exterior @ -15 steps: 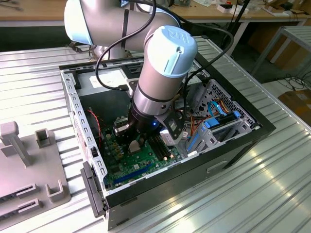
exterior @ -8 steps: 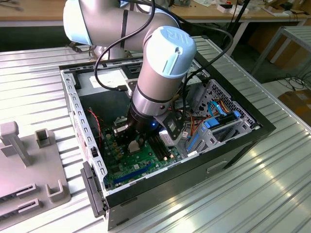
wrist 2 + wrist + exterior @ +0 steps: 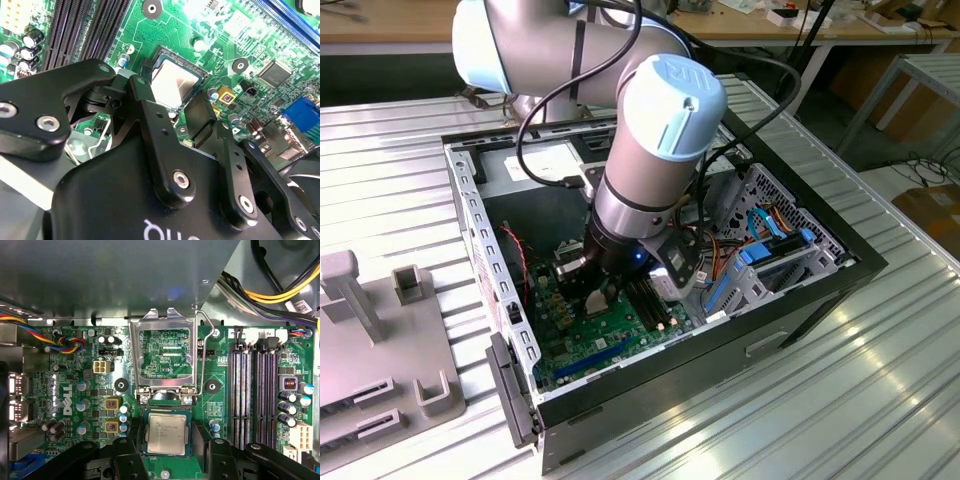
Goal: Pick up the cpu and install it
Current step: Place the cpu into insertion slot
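The cpu (image 3: 167,434) is seated beside the raised frame (image 3: 166,352), not yet latched; the end effector's (image 3: 172,95) grip cannot be told

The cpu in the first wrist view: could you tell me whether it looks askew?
Nothing stands out: the cpu lies flat, its edges square to the socket frame hinged open beside it.
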Available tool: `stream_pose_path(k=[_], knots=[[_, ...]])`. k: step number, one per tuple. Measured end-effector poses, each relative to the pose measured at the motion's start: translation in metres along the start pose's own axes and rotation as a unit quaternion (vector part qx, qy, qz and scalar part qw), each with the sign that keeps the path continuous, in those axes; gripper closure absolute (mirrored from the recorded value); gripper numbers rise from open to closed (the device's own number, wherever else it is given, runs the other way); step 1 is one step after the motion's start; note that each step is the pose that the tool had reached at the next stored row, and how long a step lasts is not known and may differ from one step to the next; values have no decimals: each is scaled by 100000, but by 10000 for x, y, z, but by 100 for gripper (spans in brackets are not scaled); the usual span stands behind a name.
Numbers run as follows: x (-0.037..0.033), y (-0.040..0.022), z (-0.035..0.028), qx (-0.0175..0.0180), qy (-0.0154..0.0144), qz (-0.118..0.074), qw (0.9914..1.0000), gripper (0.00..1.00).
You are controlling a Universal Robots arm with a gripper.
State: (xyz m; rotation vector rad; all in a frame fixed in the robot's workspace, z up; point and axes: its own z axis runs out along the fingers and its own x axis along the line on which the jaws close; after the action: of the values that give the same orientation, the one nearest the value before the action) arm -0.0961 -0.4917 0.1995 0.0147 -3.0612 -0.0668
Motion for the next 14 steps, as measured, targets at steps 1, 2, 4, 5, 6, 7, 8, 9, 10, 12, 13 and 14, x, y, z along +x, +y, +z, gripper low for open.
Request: stream_pose_path(k=[1,2,4,5,6,7,8,9,10,12,13,14], knots=[[0,-7,0,12,6,-153,100000,47],[0,-15,-1,25,15,-332,99999,47],[1,-26,-1,48,29,-715,99997,47],[1,-26,-1,60,36,-871,99996,47],[1,-26,-1,67,37,-917,99996,47],[0,-27,-1,70,39,-928,99996,47],[0,-27,-1,73,40,-938,99996,47],[0,-27,-1,70,41,-945,99995,47],[0,-27,-1,72,43,-949,99995,47],[0,-20,0,70,41,-949,99995,47],[0,-16,0,70,38,-946,99995,47],[0,-10,-1,78,43,-948,99995,47]])
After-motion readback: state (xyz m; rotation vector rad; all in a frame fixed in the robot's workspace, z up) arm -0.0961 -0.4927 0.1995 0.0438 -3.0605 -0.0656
